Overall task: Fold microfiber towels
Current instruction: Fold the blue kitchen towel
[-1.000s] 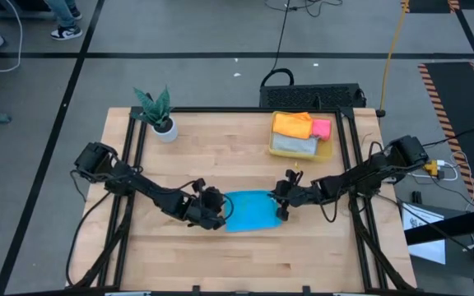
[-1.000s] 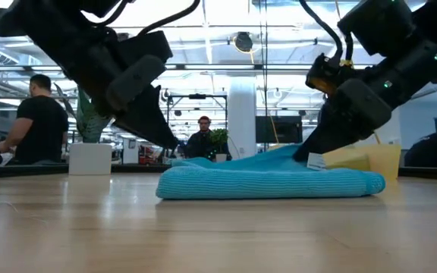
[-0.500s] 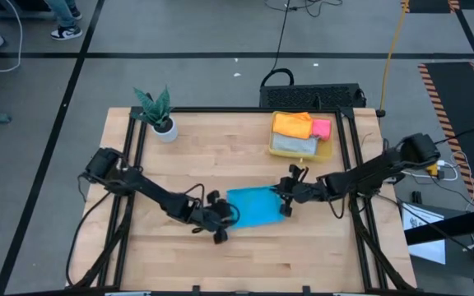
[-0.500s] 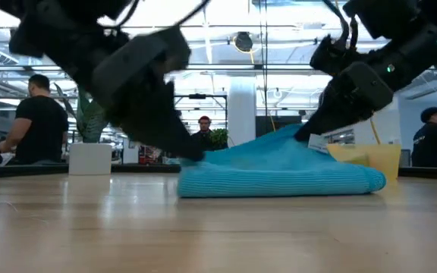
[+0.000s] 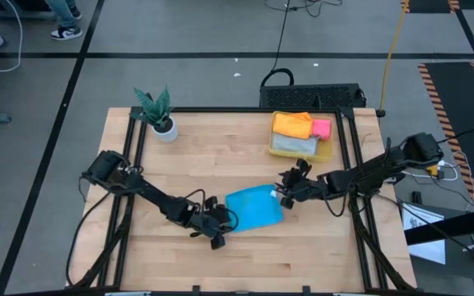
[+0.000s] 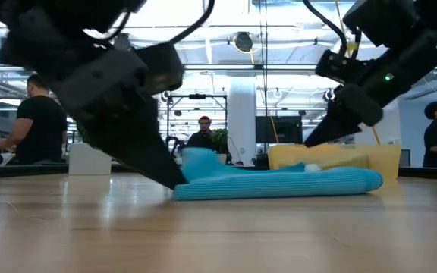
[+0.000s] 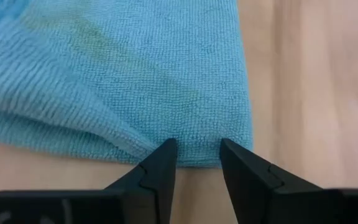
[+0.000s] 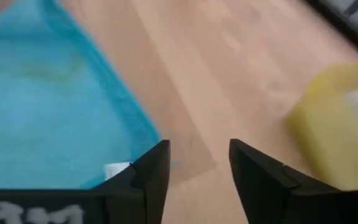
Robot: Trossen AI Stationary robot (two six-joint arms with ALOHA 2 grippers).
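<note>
One blue towel (image 5: 253,206), near corner behind left gripper (image 6: 174,182).

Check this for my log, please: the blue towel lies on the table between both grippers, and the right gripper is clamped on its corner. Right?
Not quite. The right gripper is open with only bare table between its fingers, as the right wrist view shows. The blue towel does lie on the table between it and the left gripper.

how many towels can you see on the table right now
4: a blue towel lying mid-table between the arms, and orange, pink and grey towels in the yellow bin. More may be hidden underneath.
</note>
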